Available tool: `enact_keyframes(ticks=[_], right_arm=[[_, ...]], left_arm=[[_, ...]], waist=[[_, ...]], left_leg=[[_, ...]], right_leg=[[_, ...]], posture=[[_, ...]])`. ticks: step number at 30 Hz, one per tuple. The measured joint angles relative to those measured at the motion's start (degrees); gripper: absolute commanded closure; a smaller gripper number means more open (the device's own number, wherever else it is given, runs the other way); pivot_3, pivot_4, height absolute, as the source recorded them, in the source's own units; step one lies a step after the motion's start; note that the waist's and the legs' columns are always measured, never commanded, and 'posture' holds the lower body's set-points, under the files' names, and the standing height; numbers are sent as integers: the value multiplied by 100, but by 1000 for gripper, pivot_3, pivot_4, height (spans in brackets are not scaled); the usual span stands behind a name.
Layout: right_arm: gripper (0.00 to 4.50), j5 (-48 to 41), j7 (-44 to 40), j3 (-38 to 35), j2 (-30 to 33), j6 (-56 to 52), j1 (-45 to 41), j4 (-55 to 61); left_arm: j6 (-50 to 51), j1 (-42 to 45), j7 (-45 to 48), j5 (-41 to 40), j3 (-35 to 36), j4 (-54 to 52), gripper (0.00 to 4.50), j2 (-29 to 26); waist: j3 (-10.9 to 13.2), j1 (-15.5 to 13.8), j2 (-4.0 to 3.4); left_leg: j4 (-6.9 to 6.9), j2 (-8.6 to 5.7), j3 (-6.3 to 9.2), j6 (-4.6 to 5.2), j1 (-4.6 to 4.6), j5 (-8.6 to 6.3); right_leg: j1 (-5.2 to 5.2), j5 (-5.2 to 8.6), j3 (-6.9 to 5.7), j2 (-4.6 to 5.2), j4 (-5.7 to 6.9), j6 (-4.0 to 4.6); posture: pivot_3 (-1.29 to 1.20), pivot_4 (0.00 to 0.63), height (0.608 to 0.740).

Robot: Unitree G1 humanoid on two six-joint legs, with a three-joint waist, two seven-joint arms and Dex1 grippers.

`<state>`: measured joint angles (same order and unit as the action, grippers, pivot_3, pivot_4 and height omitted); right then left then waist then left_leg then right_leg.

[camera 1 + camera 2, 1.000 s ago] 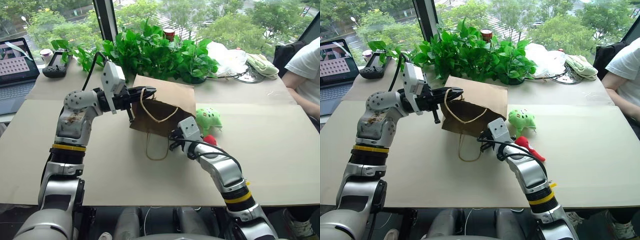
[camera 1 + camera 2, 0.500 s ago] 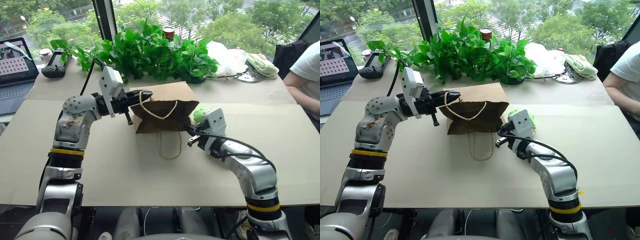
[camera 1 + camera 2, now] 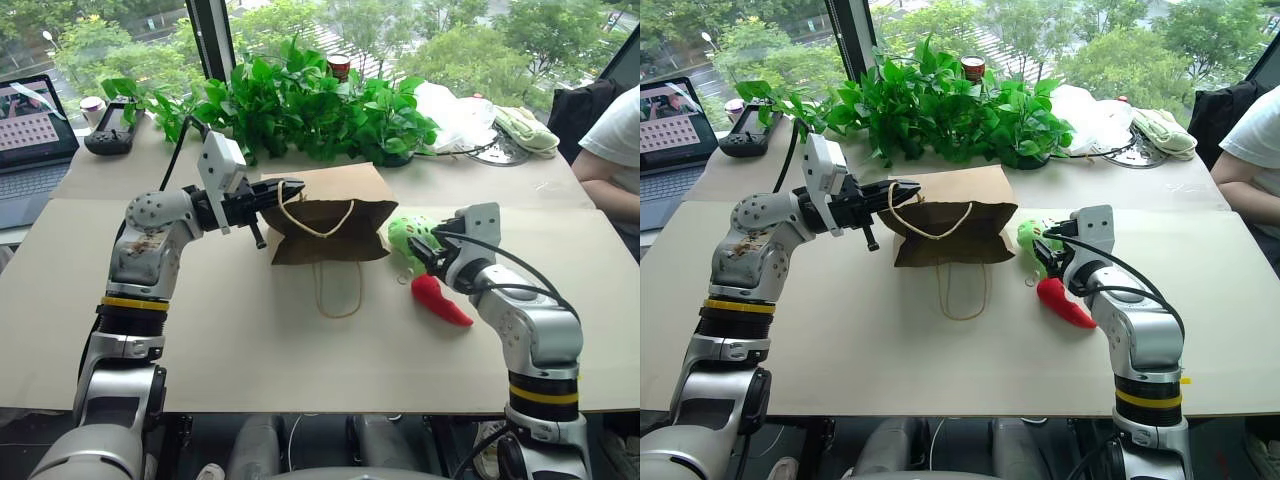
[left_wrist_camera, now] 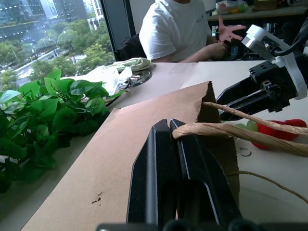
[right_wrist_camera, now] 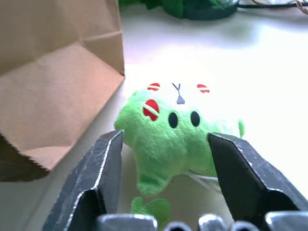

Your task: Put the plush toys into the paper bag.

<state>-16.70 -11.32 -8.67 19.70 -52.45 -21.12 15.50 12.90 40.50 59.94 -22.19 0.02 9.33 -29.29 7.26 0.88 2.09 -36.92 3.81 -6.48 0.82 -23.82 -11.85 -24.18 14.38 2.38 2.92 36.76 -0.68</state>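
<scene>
the plain brown kraft paper bag (image 3: 330,215) w/ thin tan twine loop handles lies on its side on the beige table (image 3: 250,340), mouth facing the robot, one handle (image 3: 338,290) trailing out flat on the tabletop. left gripper (image 3: 290,189) is clenched on the upper twine handle (image 4: 226,132) at the bag's rim, fingers pressed tight together in the left wrist view; prob. lifting that edge so the mouth gapes and stays put while toys go in. right gripper (image 3: 1050,248) has its jaws spread wide, nothing held, fingers (image 5: 101,168) either side of the light-green rounded plush toy (image 5: 175,127) but not touching it yet, so lined up for a pinch across its body. that green toy sits on the table just beside the bag's right side, outside it. the bright red chili-shaped plush toy (image 3: 438,299) lies on the table just beside the green one, nearer the robot, under the right forearm. neither toy is in the bag yet, so task looks barely begun. behind: leafy green potted plants (image 3: 300,100), a white plastic bag (image 3: 455,115), a laptop (image 3: 35,135) at far left, and a person's arm in a white sleeve (image 3: 610,130) at the right edge.
</scene>
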Motion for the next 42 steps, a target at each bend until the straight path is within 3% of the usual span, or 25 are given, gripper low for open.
enact_keyframes(ticks=[1, 13, 16, 21, 39, 42], right_arm=[[53, 73, 64, 17, 0, 1, -78, -120], [53, 413, 274, 362, -191, -93, -275, -745], [781, 419, 273, 362, -201, -107, -275, -769], [2501, 428, 228, 370, -194, -73, -276, -769], [2501, 481, 131, 361, -114, 0, -294, -764], [3221, 478, 123, 361, -114, 21, -294, -764]], left_arm=[[1, 0, -3, 0, 0, 0, 4500, 3], [3, 1, -21, 0, 0, -1, 4500, 6], [3, 1, -21, 0, 0, -1, 4500, 5], [4, 1, -31, 0, -1, -1, 4500, 6], [-9, 1, -27, 14, -13, 2, 4500, 42], [-9, 2, -25, 16, -15, 2, 4500, 47]], waist=[[0, 6, 0], [0, 0, 0], [0, 0, 0], [0, 5, 0], [0, 1, 0], [0, 4, 0]], left_leg=[[1, 0, 0, 0, 0, 0], [2, 0, 0, 0, 0, 0], [2, 0, 1, 0, 0, 0], [2, 1, 1, 0, 0, 0], [3, 0, 0, 0, 0, 0], [3, 0, 0, 0, 0, 0]], right_leg=[[0, 0, 1, 0, 0, 0], [2, 0, 0, 0, -1, 0], [2, 0, 0, 0, 0, 0], [1, 0, 0, 0, 0, 0], [0, 0, 0, 0, -1, 0], [0, 0, 1, 0, -1, 0]], posture=[[0, 150, 740], [0, 150, 740], [0, 150, 740], [0, 150, 740], [0, 150, 740], [0, 150, 740]])
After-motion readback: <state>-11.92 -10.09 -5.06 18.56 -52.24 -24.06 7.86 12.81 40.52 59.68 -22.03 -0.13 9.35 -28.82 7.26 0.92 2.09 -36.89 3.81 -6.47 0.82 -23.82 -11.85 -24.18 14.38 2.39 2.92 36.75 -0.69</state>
